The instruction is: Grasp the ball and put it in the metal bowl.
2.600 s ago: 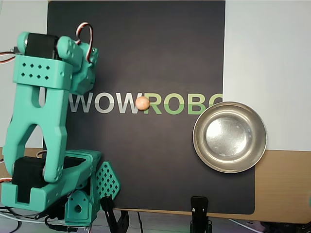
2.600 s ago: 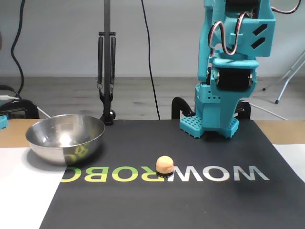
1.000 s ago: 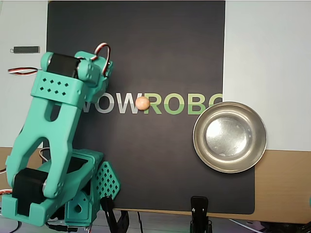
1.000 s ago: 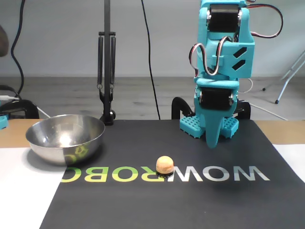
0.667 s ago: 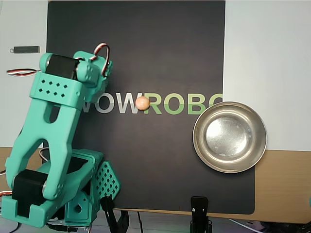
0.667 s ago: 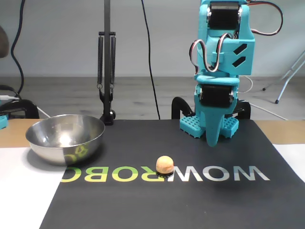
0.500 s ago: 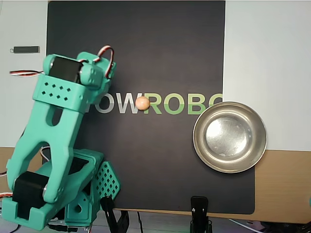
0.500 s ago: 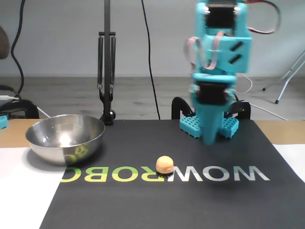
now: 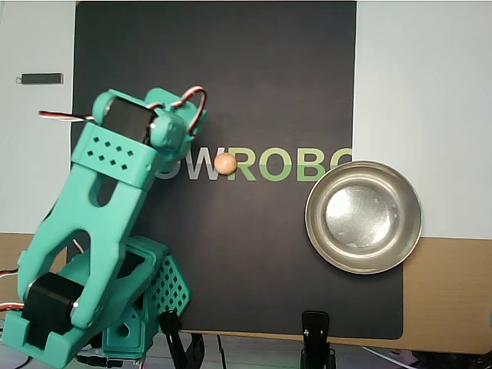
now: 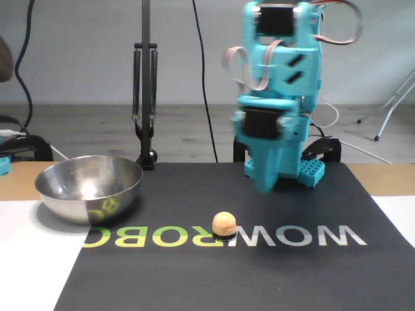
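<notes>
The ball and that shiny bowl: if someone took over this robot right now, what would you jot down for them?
Gripper: fingertips not clearly visible in either view, so open or shut is unclear; it holds nothing.
The ball sits on the black mat's lettering, untouched.
The metal bowl is empty, resting at the mat's edge, apart from the ball.
The teal arm is raised near its base.
Done: nothing.
Left: reach, grasp the ball, drop it in the bowl.

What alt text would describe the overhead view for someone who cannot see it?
A small orange ball sits on a black mat with lettering, a turquoise robot arm at left and an empty metal bowl at right.
</notes>
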You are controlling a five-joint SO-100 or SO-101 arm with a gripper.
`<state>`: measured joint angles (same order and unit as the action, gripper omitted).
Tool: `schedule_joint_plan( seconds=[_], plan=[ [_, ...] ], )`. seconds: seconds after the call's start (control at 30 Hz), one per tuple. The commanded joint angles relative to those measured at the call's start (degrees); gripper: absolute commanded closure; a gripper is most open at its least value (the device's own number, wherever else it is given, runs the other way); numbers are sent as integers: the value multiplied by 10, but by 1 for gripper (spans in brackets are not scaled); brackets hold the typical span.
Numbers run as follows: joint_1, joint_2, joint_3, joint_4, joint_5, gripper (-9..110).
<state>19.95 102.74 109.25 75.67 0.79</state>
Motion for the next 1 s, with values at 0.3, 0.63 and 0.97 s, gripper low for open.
schedule_joint_plan(
  seconds=[0.3,0.63,0.97],
  plan=[
    [62,14,3,-4,-2,102],
    [118,13,18,-4,-2,102],
    [154,13,11,-4,-2,102]
  ],
)
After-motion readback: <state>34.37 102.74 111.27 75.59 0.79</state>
